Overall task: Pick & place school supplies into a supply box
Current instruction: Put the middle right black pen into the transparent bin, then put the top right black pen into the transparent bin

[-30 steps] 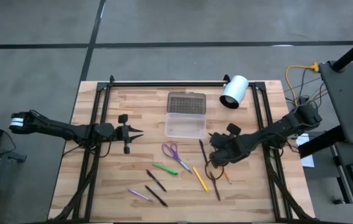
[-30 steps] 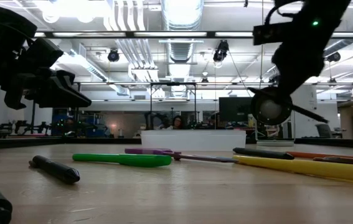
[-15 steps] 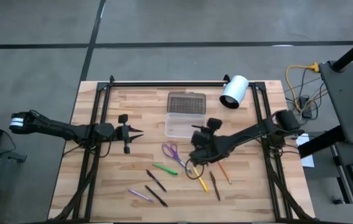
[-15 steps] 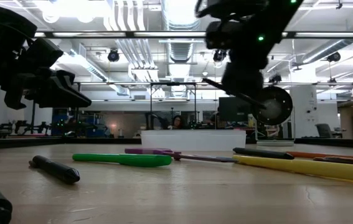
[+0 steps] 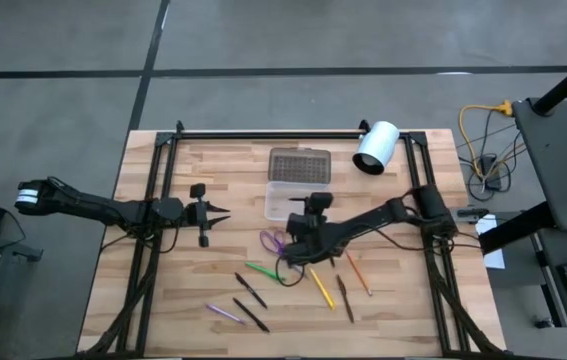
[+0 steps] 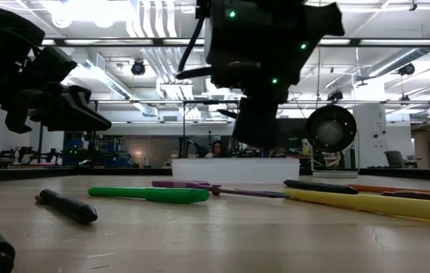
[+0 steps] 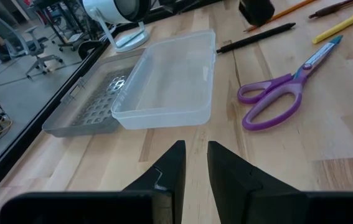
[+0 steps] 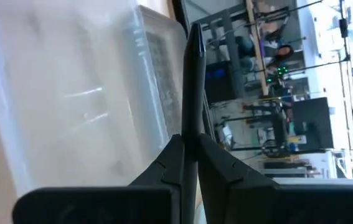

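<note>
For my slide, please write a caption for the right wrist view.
Right gripper shut on a black pen, above the clear supply box.

Supply box (image 5: 298, 200) lies open and unobstructed near the worktop's (image 5: 183, 290) far edge; scissors (image 5: 275, 243) lie just before it

Nine pens and pencils (image 5: 321, 288) — one scissors (image 5: 272, 242) — one box (image 5: 293, 199).

No writing I can read anywhere, no labels, no brands, no numbers, no signs, on any surface before me
</note>
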